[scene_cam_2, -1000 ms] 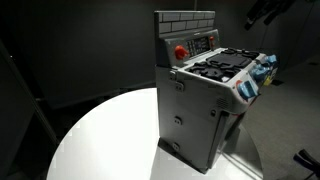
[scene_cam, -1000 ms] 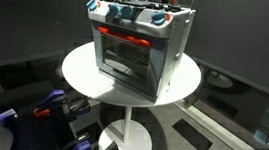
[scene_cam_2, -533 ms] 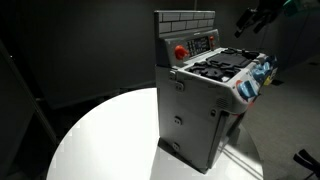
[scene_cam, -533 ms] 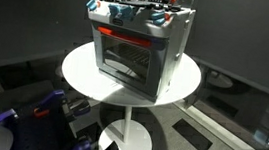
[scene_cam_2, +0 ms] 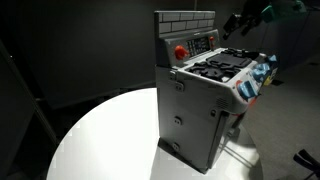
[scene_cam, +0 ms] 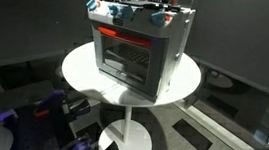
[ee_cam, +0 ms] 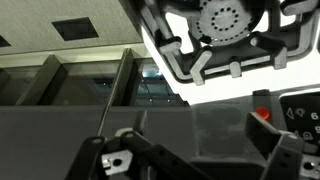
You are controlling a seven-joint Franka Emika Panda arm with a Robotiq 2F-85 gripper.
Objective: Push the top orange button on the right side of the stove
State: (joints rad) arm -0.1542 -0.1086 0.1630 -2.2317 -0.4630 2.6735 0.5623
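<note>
Stove is seen standing near the middle of a round white counter, with its glass door and red handle bar turned to the front. In an exterior view a brick-look back panel is seen at its rear. A round red button is set just under the bricks.

The claw is held up in the air, above and beside the black burners, and nothing is touched by it. In the wrist view its fingers are spread apart and nothing is held.

The reaching step is judged to be in hand, and no button looks pressed yet. Next, the claw would need to be brought down to the panel. It would have to be lined up with the top orange button on the right side, which could then be pushed in gently. A small red button is caught in the wrist view, but whether it is the right one cannot be told.

The room is dark, with a grey floor. The counter is smooth and white, and it is held up by one white post.
</note>
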